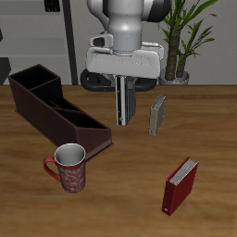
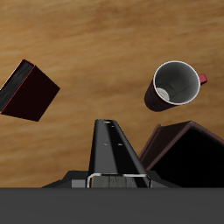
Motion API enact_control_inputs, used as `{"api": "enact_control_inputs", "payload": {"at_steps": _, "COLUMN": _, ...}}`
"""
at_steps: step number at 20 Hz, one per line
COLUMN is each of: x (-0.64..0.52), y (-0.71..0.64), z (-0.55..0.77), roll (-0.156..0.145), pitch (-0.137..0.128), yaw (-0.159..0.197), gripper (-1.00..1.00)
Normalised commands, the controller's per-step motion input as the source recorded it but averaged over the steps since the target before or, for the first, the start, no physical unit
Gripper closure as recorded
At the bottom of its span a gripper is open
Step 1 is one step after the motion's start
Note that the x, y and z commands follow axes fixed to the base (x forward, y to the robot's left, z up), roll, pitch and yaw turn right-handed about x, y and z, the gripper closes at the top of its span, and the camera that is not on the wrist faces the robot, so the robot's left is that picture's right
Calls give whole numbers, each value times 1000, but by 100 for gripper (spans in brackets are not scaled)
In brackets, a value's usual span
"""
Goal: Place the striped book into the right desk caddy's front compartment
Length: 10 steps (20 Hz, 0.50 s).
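Observation:
My gripper (image 1: 126,85) is shut on the striped book (image 1: 125,109), which hangs upright below it, clear of the table. In the wrist view the book (image 2: 112,144) shows edge-on as a dark spine between my fingers, with the gripper (image 2: 114,179) around it. The right desk caddy (image 1: 56,106), a long maroon-brown open box with dividers, lies at an angle on the table. The book hangs just beside the caddy's end nearer the table's front edge, not over it. That end of the caddy (image 2: 188,144) shows next to the book in the wrist view.
A plain grey book (image 1: 157,116) stands upright close beside the held book. A red book (image 1: 180,185) stands near the table's front edge and also shows in the wrist view (image 2: 26,92). A patterned mug (image 1: 69,167) sits in front of the caddy, also in the wrist view (image 2: 179,83).

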Motion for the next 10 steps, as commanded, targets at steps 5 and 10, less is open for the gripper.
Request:
{"api": "enact_control_inputs", "payload": {"at_steps": 5, "x": -470, "y": -65, "z": 159, "roll": 10, "pitch": -14, "yaw": 45, "gripper": 100}}
{"api": "enact_control_inputs", "payload": {"at_steps": 10, "x": -379, "y": -18, "z": 34, "roll": 19, "pitch": -8, "yaw": 95, "gripper": 100}}
